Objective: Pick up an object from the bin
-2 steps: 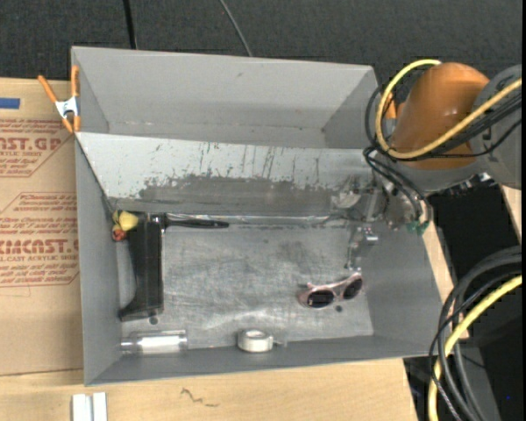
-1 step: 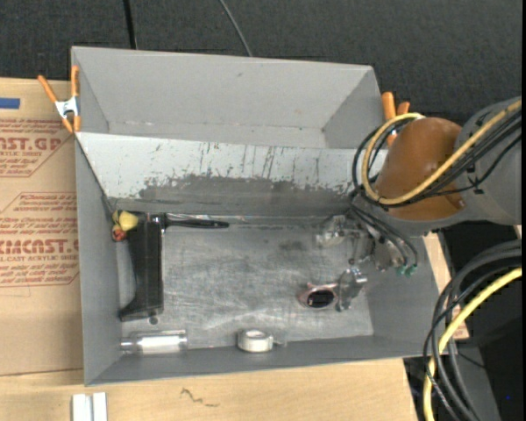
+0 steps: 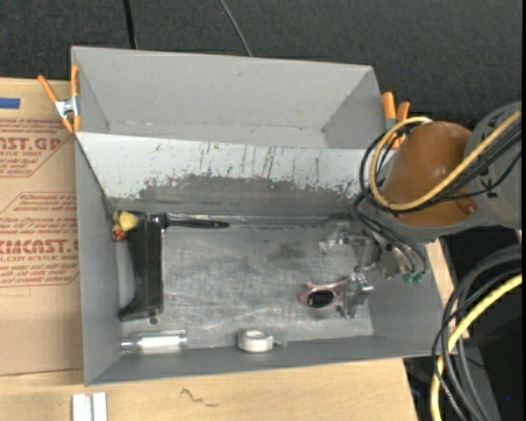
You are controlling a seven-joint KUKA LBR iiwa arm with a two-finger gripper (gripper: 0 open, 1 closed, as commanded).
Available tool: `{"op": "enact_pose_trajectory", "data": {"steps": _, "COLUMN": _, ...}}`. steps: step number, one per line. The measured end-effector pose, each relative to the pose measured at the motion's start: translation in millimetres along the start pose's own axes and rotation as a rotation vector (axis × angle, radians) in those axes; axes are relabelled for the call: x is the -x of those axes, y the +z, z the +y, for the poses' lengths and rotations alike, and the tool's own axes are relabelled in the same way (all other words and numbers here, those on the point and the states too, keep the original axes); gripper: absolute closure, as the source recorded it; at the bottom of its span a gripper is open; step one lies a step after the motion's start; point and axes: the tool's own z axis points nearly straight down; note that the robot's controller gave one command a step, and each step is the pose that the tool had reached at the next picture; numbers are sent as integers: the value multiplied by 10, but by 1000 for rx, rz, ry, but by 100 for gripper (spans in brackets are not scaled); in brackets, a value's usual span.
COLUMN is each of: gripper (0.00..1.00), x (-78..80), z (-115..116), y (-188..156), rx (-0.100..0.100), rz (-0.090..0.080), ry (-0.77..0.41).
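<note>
1. Hand [image 3: 358,293] sits low by the bin's [image 3: 219,86] right wall; I cannot tell how open it is, and no hold is visible.
2. Nothing is lifted yet, so grasp and lift seem still to come.
3. Left-wall black bar [image 3: 143,270] and front-edge white roll [image 3: 254,341] lie well apart from the hand.
4. Pink-framed glasses [image 3: 321,296] lie just beside the hand, long axis left-right, right end toward it.
</note>
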Motion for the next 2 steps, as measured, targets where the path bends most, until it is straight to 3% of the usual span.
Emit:
{"op": "enact_pose_trajectory", "data": {"steps": 1, "gripper": 0, "x": 2, "z": -34, "y": -182, "rx": -3, "rz": -9, "ry": -41}}
{"op": "enact_pose_trajectory", "data": {"steps": 2, "gripper": 0, "x": -207, "z": 37, "y": 506, "rx": -2, "rz": -7, "ry": -84}}
